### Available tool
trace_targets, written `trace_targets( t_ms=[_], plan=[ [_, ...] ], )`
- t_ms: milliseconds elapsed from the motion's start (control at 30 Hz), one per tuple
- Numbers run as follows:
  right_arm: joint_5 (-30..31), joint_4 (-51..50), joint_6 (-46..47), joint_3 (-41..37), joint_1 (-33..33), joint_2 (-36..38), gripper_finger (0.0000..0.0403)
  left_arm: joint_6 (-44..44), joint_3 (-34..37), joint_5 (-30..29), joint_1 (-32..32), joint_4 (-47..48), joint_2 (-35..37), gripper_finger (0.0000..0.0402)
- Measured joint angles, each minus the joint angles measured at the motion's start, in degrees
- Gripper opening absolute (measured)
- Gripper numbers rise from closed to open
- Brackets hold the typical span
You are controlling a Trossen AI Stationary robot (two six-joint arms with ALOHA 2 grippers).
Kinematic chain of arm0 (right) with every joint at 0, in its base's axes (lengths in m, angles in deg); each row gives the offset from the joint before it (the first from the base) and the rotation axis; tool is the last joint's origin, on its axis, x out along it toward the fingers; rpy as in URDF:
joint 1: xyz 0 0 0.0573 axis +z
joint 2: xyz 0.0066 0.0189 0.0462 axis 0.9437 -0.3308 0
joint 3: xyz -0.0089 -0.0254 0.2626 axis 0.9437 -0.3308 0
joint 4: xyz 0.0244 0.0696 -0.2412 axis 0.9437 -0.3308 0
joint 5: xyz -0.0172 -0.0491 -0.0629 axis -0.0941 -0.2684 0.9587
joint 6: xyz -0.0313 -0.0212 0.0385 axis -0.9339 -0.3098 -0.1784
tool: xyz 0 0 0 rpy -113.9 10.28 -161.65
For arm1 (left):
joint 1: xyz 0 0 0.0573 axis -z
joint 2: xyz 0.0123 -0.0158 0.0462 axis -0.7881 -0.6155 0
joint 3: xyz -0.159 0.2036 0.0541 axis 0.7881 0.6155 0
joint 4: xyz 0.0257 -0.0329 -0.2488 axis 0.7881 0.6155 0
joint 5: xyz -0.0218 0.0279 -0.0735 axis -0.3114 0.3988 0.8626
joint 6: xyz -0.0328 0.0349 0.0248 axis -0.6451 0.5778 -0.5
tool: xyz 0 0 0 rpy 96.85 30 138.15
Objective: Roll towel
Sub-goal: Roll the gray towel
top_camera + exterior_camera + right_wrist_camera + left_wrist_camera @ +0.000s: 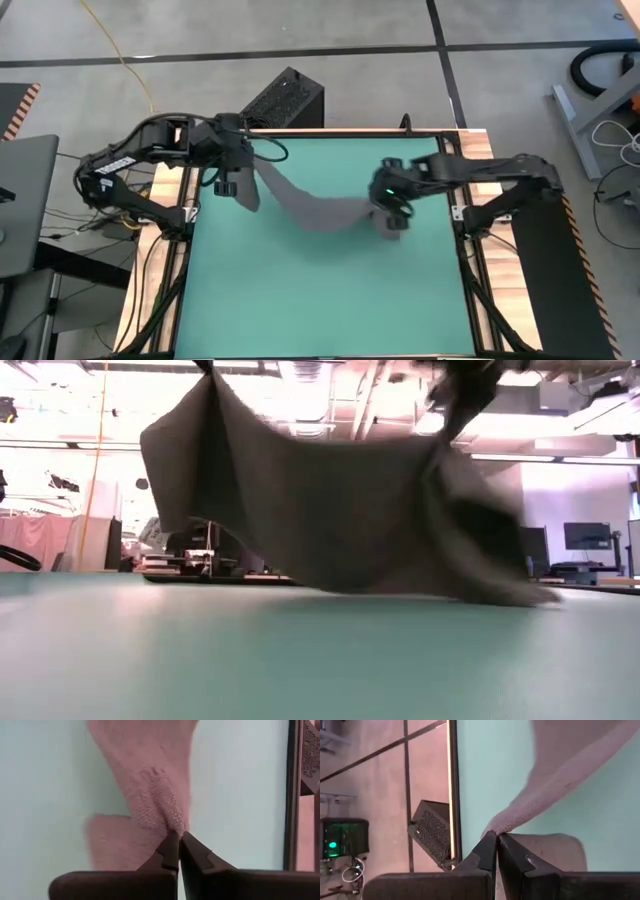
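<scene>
Above the mat's [330,300] far half the towel [315,208] hung slung between the two grippers, sagging in the middle like a hammock. By the far-left corner the left gripper [232,185] had its jaws clamped on one corner of the cloth; its wrist view showed the fingertips [490,847] pressed together with the fabric pinched between them. Over toward the right edge the right gripper [392,212] sat lower, jaws likewise clamped on the opposite end, the cloth bunched at its fingertips [172,847].

Holding it by two ends this way most likely served to lift the towel off the mat and pull it out straight, so that it could be laid flat before any rolling began; the roll itself looked not yet started. From table height the right end trailed down to touch or nearly touch the mat, while the left end was well clear.

No brand, label or readable writing showed on the towel or mat.
</scene>
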Motion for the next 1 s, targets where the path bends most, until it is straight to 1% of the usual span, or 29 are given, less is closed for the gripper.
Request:
trace_targets(
  t_ms=[67,133,167,233,333,467,600,667,733,800,867,933,1000],
  plan=[
    [-2.47,4.72,-0.04,-1.98,-2.81,-3.11,0.0042,-0.1,0.02,-0.26,0.0,1.3,-0.65,0.0],
    [-5.7,5.76,-0.22,-2.74,-4.56,-6.57,0.0063,-0.06,0.02,-0.6,0.0,2.06,-1.54,0.0],
    [-6.37,5.34,-0.24,-2.74,-5.27,-8.46,0.0075,-0.02,0.02,-0.62,0.0,2.54,-1.85,0.0],
    [-6.43,4.75,-0.74,-2.77,-6.14,-11.44,0.0101,0.3,0.02,-1.55,-0.24,3.91,-2.79,0.0],
    [-6.48,2.67,-1.79,-2.77,-6.83,-13.44,0.0139,0.78,0.02,-2.54,-1.4,5.36,-4.08,0.0],
    [-6.48,0.33,-1.08,-2.77,-7.32,-11.93,0.0177,0.78,0.27,-2.49,-4.45,5.95,-5.66,0.0],
    [-6.61,2.99,1.92,-3.43,-7.61,-6.79,0.019,1.62,4.45,-2.37,-7.9,4.62,-5.41,0.0],
    [-8.33,5.87,4.83,-5.93,-6.73,-4.25,0.0191,2.48,7.63,-2.23,-9.59,3.56,-4.5,0.0],
    [-8.72,10.36,9.13,-10.46,-4.84,-1.66,0.0191,3.26,10.71,-1.86,-11.1,1.16,-3.06,0.0],
    [-6.58,16.31,15.66,-16.43,-2.24,0.96,0.019,4.33,14.05,-1.82,-13.01,-0.8,-1.55,0.0],
    [-2.19,23.72,24.44,-22.82,0.85,2.78,0.0186,5.02,17.12,-1.77,-14.46,-3.44,-0.45,0.0],
    [2.1,32.53,32.45,-28.81,4.34,3.21,0.0181,6.01,19.78,-1.54,-15.72,-4.97,0.5,0.0],
    [7.25,42.02,37.4,-33.35,8.25,2.29,0.0176,6.52,21.59,-1.03,-16.28,-6.31,0.97,0.0]
  ],
)
